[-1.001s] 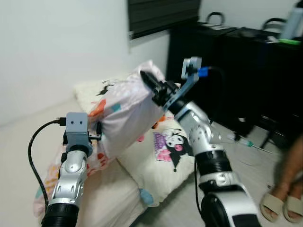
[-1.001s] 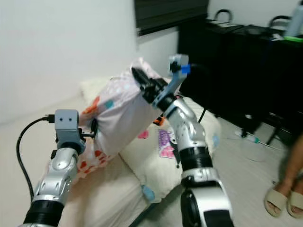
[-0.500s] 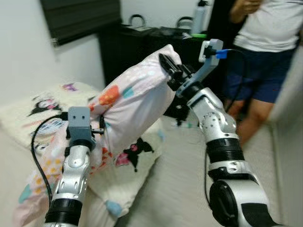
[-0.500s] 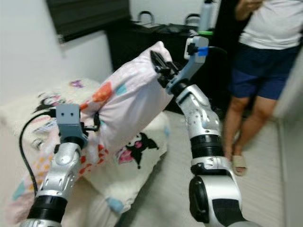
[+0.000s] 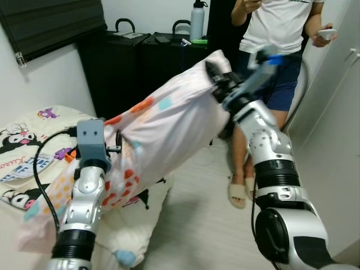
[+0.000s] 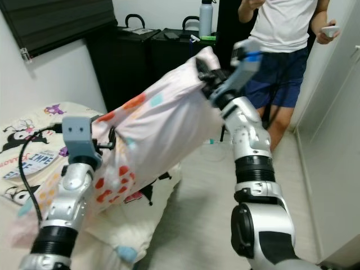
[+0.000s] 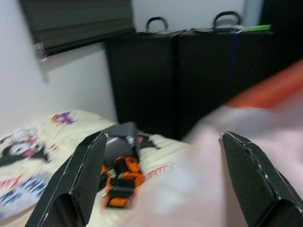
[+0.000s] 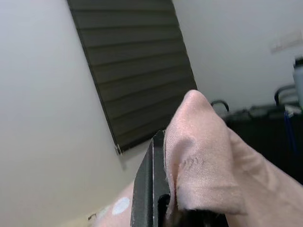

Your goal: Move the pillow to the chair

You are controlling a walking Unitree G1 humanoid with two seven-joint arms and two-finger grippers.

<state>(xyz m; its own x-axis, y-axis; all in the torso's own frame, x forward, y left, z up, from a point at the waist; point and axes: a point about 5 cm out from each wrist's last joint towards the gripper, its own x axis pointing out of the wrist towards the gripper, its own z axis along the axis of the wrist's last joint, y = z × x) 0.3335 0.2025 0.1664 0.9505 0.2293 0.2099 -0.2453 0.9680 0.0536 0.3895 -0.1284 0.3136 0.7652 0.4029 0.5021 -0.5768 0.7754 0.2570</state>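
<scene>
right gripper (image 6: 209, 79) pinches the top corner of the long pink pillow with orange and blue prints (image 5: 163, 132); left gripper (image 5: 115, 154), fingers spread wide, is beside its middle above the bed edge (image 5: 34, 163). keep the right grip firm, pillow level, and steer around the person (image 5: 275, 50) while carrying.

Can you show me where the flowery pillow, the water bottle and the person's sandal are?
Pink pillow with coloured blotches (image 5: 169, 132), left eye view, middle of its cloth.
Grey metal water bottle (image 5: 197, 22), left eye view, its body.
Beige sandal (image 5: 237, 191), left eye view, its strap.
</scene>
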